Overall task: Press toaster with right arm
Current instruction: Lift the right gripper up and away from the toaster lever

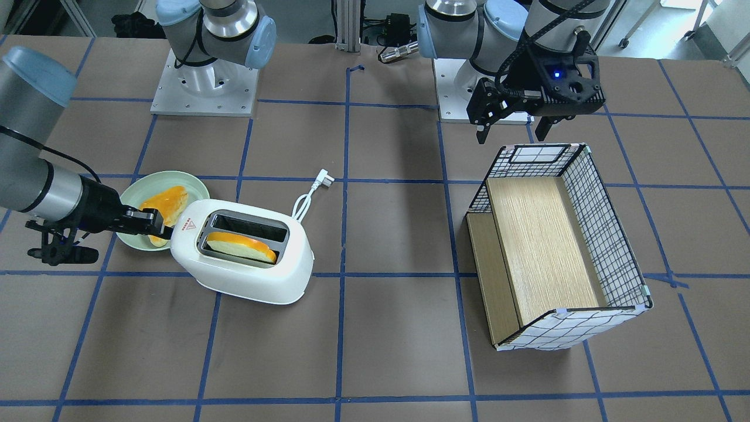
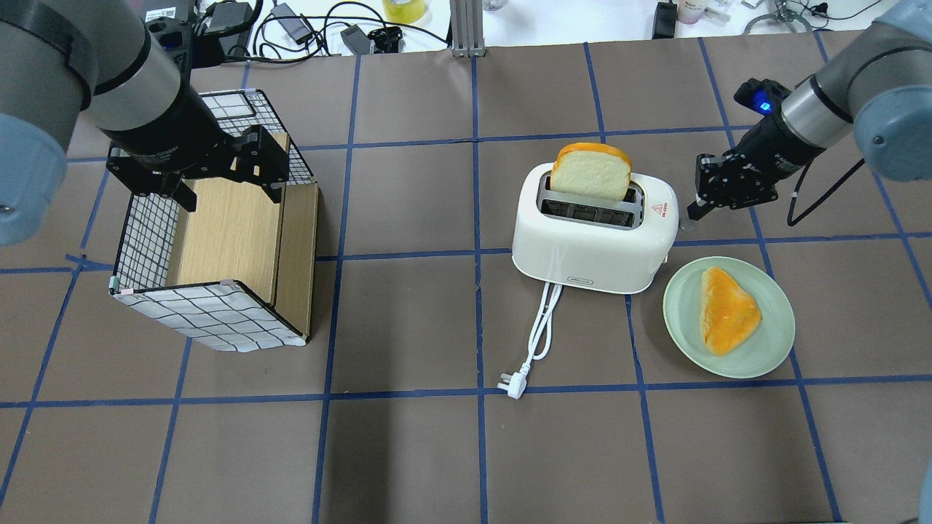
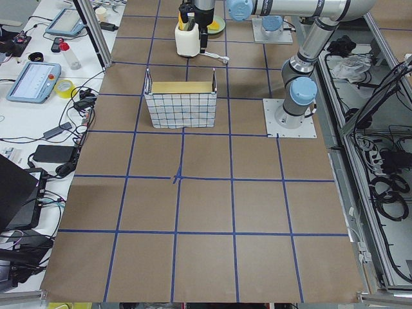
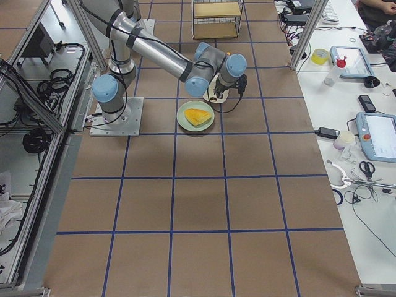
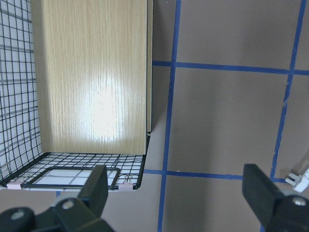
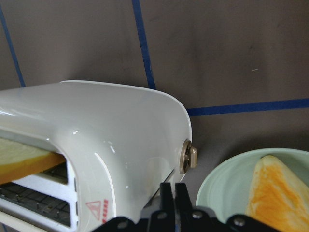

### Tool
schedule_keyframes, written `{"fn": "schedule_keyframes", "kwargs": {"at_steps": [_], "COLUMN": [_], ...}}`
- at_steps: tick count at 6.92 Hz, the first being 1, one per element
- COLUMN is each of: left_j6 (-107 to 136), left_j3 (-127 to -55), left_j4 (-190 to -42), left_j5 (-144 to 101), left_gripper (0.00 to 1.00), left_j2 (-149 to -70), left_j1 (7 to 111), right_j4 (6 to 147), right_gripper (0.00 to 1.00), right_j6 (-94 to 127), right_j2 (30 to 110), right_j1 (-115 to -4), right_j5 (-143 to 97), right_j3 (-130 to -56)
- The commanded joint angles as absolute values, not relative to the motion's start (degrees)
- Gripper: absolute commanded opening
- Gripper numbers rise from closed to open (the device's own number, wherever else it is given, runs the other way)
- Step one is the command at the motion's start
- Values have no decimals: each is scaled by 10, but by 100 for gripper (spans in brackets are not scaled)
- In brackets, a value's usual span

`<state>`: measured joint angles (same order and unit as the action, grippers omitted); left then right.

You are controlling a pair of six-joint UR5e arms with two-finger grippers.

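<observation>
On the robot's right half of the table (image 2: 408, 451): the toaster (image 2: 593, 233), upright, one long side toward the robot, just beside the plate (image 2: 757, 349). Holds one bread slice (image 2: 590, 171) in the slot farther from the robot, standing high above the rim, so judged not yet pressed down.

At the toaster's narrow end: the right gripper (image 6: 174, 191), fingers pinched together with nothing between them, tips close to the white shell and just short of the grey lever (image 6: 188, 158). Hard to tell from the wrist view whether there is contact with the lever; probably a sliver of gap. Reach: judged done. Push down on the lever: judged left to do, then the retreat.

Over the wire basket (image 2: 211, 320), well apart from the toaster: the left gripper (image 5: 178, 193), spread wide, empty, no part in this task.

Counted:
- one toaster, two slots, one filled and one bare
- one lever, at the end facing the right gripper
- two slices: the bread slice in the slot, a second slice (image 2: 728, 309) lying on the plate
- one plate
- one cord (image 2: 542, 327) ending in one plug (image 2: 512, 384), loose on the table
- one basket
- two grippers, one per arm
</observation>
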<state>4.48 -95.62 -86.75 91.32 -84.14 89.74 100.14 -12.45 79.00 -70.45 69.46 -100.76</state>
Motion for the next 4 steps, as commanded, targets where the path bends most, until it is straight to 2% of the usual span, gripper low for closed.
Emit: {"fn": "schedule_keyframes", "kwargs": {"at_steps": [1, 2, 3, 4], "left_j6": [45, 45, 45, 45], "left_j3": [-956, -956, -956, -956], "left_j4": [-867, -867, -867, -867], "left_j5": [913, 913, 913, 912], "left_gripper": [100, 100, 100, 100], "left_j2": [-841, -841, -841, -841], "left_j1": [897, 897, 897, 897], "right_j4": [999, 999, 992, 981], "right_gripper": [50, 86, 100, 100], "right_j6": [-98, -98, -98, -94], "right_j2": [842, 853, 862, 873], "right_j1": [-705, -705, -705, -708], "right_j5": [721, 740, 754, 824], "right_j3": [-982, -969, -949, -919]}}
